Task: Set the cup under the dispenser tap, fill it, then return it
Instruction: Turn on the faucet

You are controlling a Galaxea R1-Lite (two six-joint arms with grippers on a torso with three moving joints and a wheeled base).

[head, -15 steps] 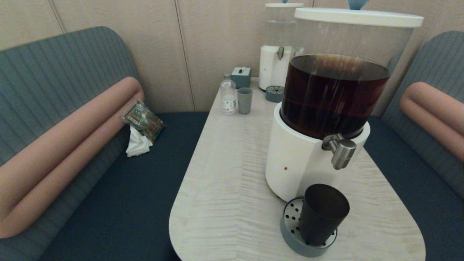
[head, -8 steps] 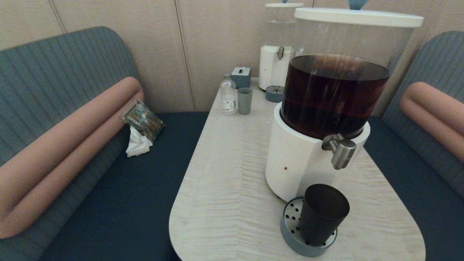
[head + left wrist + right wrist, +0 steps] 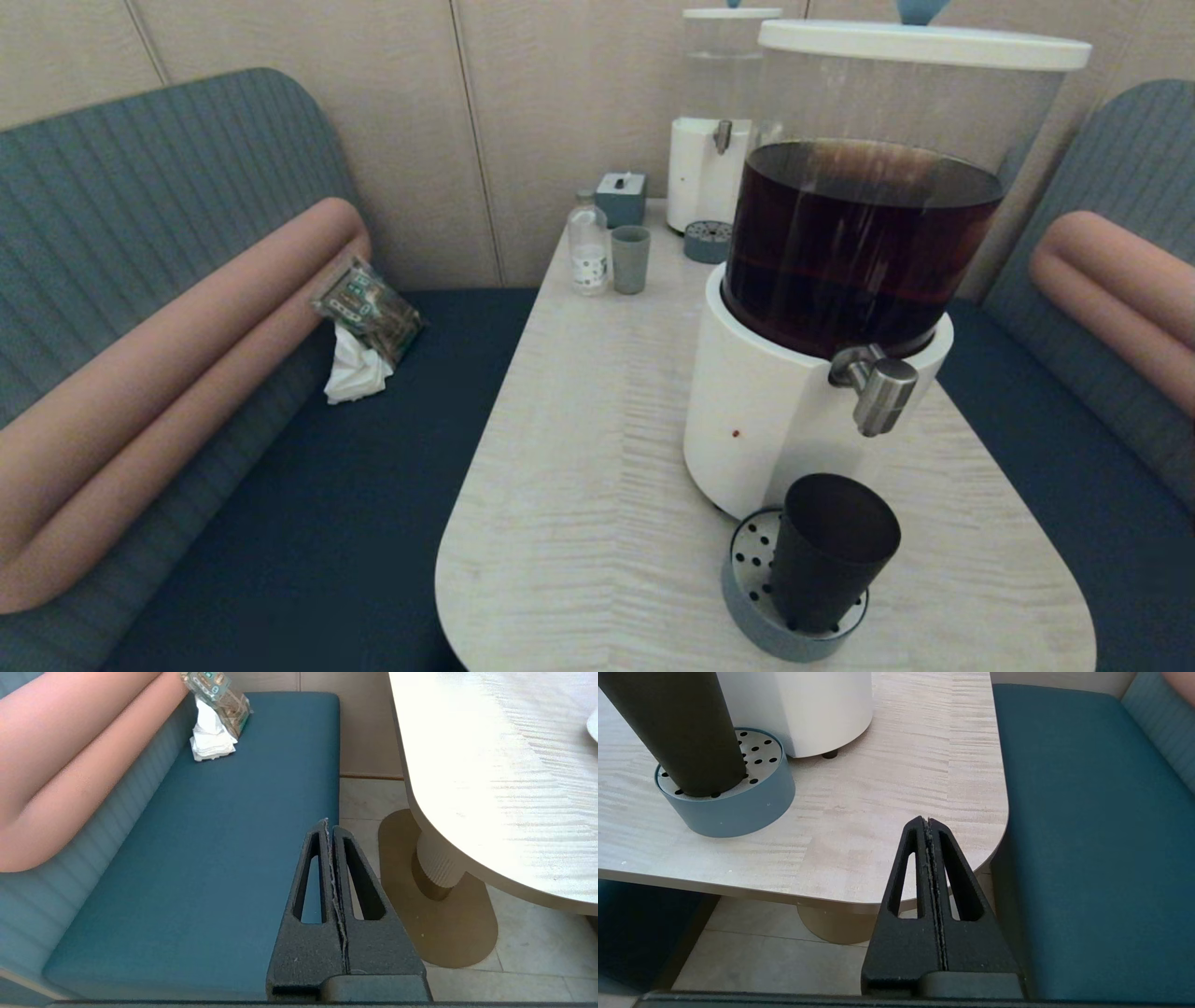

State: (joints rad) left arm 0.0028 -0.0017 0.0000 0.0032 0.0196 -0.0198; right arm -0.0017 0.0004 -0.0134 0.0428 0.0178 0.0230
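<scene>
At the worktop's near end, the cup stands on the drip tray, at 6 o'clock from the dispenser tap, apparently under it. Both arms are parked below the worktop edge: left pincer and right pincer closed, empty. Filling is next; a pincer must reach the tap.

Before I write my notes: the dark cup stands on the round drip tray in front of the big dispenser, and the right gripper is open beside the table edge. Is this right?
Not quite. The right gripper is shut, its fingers pressed together, as the right wrist view shows. The cup does stand on the drip tray before the big dispenser.
</scene>
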